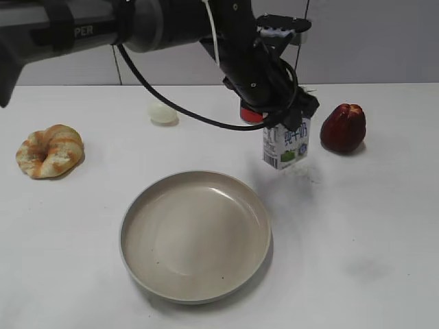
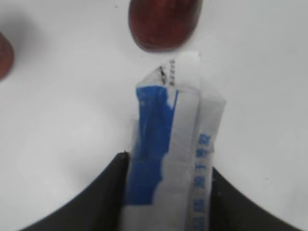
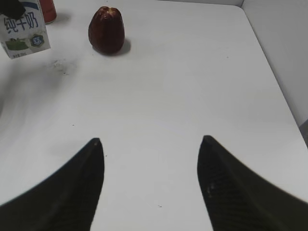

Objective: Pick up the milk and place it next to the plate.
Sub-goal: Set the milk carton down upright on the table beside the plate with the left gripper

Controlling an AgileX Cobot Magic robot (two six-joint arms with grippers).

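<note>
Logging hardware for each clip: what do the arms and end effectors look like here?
The left arm is black with grey bands, partial white lettering, a looping black cable and white ties. Its end effector has dark, tapering fingers. The right end effector has two black, textured, pointed fingers.

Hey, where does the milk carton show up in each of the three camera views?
Exterior view: the milk hangs right of centre, gripped by the left gripper.
Left wrist view: it fills the lower centre, between dark fingers.
Right wrist view: top left corner.
Shared landmark: the dark red fruit near the carton.
</note>
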